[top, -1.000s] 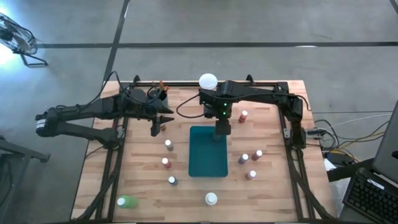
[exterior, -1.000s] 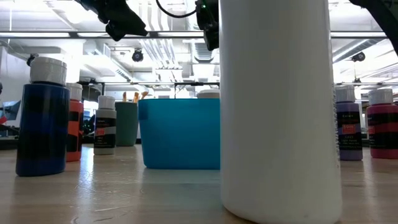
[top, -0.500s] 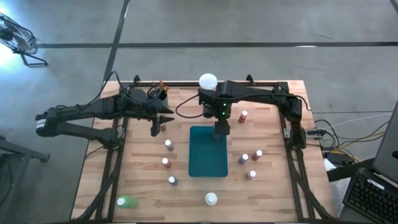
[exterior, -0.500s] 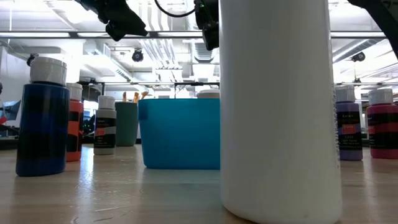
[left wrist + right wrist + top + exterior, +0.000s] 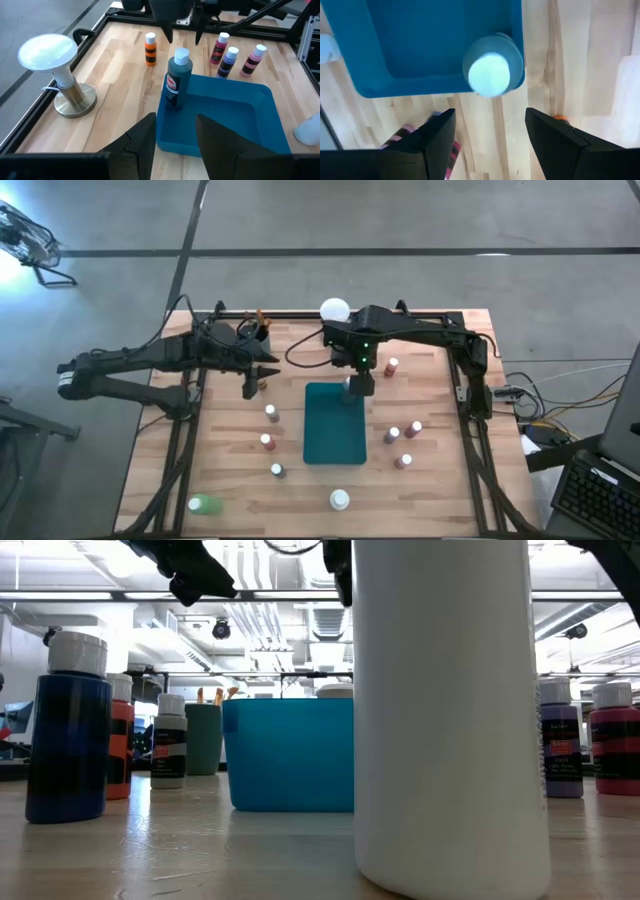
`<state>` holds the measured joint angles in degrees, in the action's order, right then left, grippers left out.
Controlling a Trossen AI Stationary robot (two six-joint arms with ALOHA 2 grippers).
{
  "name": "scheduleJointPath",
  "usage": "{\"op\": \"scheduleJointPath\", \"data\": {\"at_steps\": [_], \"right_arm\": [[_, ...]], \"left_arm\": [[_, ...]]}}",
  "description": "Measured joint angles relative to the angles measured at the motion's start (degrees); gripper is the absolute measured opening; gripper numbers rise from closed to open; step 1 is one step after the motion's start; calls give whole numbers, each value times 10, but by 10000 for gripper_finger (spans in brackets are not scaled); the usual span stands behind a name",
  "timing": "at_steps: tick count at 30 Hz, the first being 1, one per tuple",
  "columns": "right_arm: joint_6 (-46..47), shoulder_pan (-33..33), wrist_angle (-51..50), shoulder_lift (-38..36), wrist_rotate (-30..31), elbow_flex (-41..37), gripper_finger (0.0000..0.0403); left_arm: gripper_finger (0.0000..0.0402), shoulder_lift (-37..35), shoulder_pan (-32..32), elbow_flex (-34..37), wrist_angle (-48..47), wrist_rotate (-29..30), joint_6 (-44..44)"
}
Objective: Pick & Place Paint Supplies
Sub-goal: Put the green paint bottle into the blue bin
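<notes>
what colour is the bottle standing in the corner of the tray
Dark teal with a white cap; the bottle shows best in the left wrist view, upright in the blue tray.

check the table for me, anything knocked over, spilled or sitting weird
Nothing is spilled or damaged. The green bottle at the table's near left corner stands upright, as do the other bottles. The teal bottle stands upright in a corner of the blue tray, with the open right gripper above it.
</notes>
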<state>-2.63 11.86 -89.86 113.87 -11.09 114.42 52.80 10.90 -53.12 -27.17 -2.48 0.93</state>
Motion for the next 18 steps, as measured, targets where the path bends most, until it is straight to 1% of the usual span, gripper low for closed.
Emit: {"op": "scheduleJointPath", "data": {"at_steps": [4,7,10,14,18], "right_arm": [[19,-2,-1,-39,1,-2,235],[37,-4,-2,-79,8,-3,224],[59,-5,-2,-119,37,-4,209],[84,-7,0,-167,67,-7,190],[87,-9,4,-207,68,-13,174]], "left_arm": [[142,-5,0,-1,-29,0,3],[142,-9,0,-18,-91,0,16],[142,-10,0,-50,-178,-5,51],[142,-7,-8,-106,-310,-30,95],[142,4,-50,-173,-425,-21,160]]}}
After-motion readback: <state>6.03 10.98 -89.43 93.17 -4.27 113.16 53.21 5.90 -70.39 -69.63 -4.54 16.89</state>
